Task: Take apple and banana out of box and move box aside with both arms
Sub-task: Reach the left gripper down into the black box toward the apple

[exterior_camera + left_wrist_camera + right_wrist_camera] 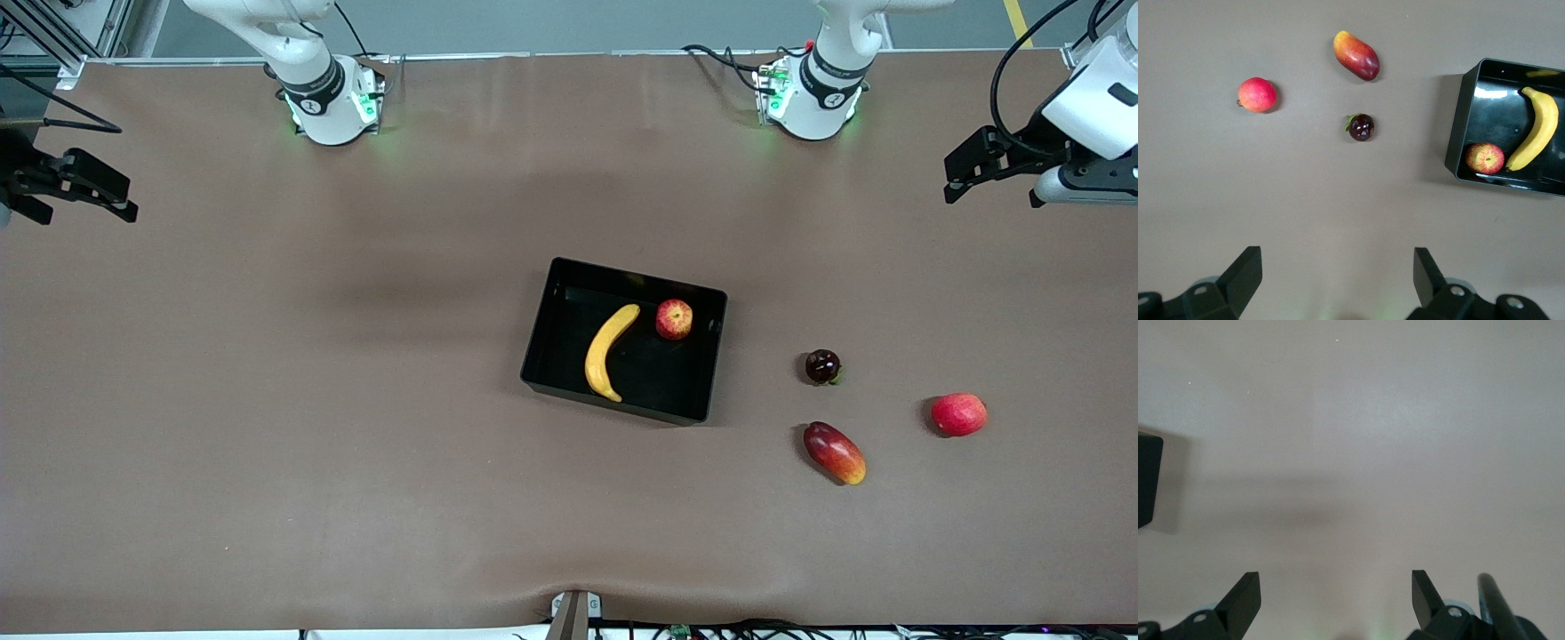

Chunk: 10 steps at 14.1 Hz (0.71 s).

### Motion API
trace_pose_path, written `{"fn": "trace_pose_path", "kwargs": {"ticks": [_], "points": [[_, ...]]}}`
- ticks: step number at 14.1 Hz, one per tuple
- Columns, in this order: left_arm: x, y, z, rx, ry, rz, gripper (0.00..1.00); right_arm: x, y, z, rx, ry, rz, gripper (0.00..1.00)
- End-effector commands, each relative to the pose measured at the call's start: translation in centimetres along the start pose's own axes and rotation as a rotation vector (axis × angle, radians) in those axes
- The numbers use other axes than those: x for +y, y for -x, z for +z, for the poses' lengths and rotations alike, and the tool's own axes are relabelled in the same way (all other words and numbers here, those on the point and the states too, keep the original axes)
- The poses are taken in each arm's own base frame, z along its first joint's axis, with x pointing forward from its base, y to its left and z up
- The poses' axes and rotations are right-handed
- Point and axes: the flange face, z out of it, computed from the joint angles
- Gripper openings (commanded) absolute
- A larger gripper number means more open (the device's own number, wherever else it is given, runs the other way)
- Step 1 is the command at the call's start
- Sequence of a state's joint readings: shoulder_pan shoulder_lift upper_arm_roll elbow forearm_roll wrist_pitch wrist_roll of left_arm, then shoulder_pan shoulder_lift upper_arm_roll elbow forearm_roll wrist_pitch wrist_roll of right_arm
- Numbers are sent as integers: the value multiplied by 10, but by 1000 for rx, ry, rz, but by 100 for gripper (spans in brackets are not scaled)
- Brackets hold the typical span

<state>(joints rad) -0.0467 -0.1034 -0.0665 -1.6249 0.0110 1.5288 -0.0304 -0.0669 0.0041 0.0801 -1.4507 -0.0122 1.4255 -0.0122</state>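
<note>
lying near the middle of the table, the box holds the banana and one apple; the apple sits beside the banana's upper end, toward the left arm's end. three fruits rest on the bare table outside the box, toward the left arm's end: the maroon fruit, the mango nearer the front camera than it, and the pomegranate closest to the table's end. all three lie apart from each other and from the box.

the left gripper hangs over the table at the left arm's end, well apart from the loose fruits, its fingers spread wide with nothing between them; its wrist view looks down on the mango, the pomegranate, the maroon fruit and part of the box. the right gripper hangs over the right arm's end of the table, well apart from the box, fingers wide and empty. nothing stands between either gripper and the fruit. writing on the arms' base collars is too small to read.
</note>
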Motion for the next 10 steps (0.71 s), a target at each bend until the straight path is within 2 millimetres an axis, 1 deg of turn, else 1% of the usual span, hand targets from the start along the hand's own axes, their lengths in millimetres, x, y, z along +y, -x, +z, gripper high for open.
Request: {"fn": "trace_pose_path", "kwargs": {"ticks": [1,2,4,6,7,8,10], "points": [[-2,3,-6,-1,6,22,100,5,1,-2,-1,-11,-5,100],[-2,2,-5,-3,6,20,100,5,0,-2,2,-11,-5,100],[3,-5,-2,-11,15,13,100,6,-5,2,2,-9,-5,100],[9,-14,6,-32,21,20,100,8,-11,9,-4,-3,-2,100],[14,-16,11,-41,22,29,100,8,-15,8,17,-3,-2,100],[23,-19,18,-54,22,37,100,10,-18,8,38,-1,-2,100],[73,-21,39,-77,17,78,100,15,-26,13,55,1,5,100]]}}
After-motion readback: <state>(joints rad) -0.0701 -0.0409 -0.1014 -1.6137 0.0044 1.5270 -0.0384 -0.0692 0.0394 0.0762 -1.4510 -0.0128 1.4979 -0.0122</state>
